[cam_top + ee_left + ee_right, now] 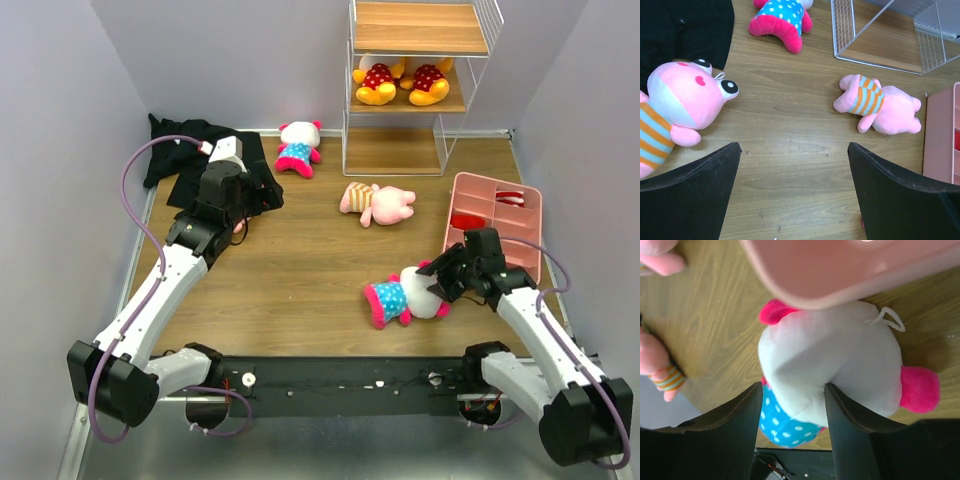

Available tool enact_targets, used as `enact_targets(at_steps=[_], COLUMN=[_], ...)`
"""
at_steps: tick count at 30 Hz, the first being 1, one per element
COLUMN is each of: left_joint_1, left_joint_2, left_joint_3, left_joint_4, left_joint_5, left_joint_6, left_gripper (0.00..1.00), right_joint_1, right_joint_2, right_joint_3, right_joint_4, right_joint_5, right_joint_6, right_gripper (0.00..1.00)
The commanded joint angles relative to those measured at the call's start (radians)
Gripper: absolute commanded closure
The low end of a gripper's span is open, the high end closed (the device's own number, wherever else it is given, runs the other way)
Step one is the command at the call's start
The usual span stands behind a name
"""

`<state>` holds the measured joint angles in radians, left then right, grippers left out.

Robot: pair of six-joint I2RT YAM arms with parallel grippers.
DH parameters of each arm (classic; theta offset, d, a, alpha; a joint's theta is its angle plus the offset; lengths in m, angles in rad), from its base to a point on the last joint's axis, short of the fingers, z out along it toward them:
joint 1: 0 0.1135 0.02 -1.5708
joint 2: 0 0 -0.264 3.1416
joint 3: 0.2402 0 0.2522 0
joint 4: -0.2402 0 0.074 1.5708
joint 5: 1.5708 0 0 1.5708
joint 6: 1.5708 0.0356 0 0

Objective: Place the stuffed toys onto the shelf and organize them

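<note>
The shelf (pixel 420 95) stands at the back with two yellow toys (pixel 400 82) in red dotted outfits on its middle board. One white-and-magenta toy (pixel 298 148) lies by the black cloth. Another (pixel 405 295) lies near the front, and my right gripper (pixel 440 280) is reaching, part open, for its white head (pixel 830 355). One pale pink striped toy (pixel 378 203) lies mid-floor. The other (pixel 682 107) lies just left of my open, empty left gripper (pixel 792 200), which hovers over bare wood and mostly hides it in the top view.
A black cloth (pixel 195 160) lies at the back left, under the left arm. A pink compartment tray (pixel 495 225) sits at the right, just behind the right gripper, and its rim (pixel 840 275) shows close in the right wrist view. Walls close in both sides.
</note>
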<state>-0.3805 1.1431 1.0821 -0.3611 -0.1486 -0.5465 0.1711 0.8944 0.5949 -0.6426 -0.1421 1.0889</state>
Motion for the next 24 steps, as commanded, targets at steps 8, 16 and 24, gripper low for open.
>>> enact_targets(at_steps=[8, 16, 24], left_joint_1=[0.005, 0.003, -0.026], left_joint_2=[-0.014, -0.023, 0.003], left_joint_3=[-0.008, -0.031, -0.044], left_joint_4=[0.014, 0.07, 0.183], left_joint_5=[0.04, 0.129, 0.511], left_joint_6=[0.016, 0.025, 0.068], left_gripper=[0.01, 0.03, 0.07], right_joint_1=[0.086, 0.125, 0.137], right_joint_2=[0.187, 0.066, 0.061], right_joint_3=[-0.075, -0.03, -0.066], right_joint_4=[0.214, 0.445, 0.82], right_joint_5=[-0.017, -0.255, -0.697], right_joint_6=[-0.072, -0.293, -0.374], right_gripper=[0.86, 0.99, 0.99])
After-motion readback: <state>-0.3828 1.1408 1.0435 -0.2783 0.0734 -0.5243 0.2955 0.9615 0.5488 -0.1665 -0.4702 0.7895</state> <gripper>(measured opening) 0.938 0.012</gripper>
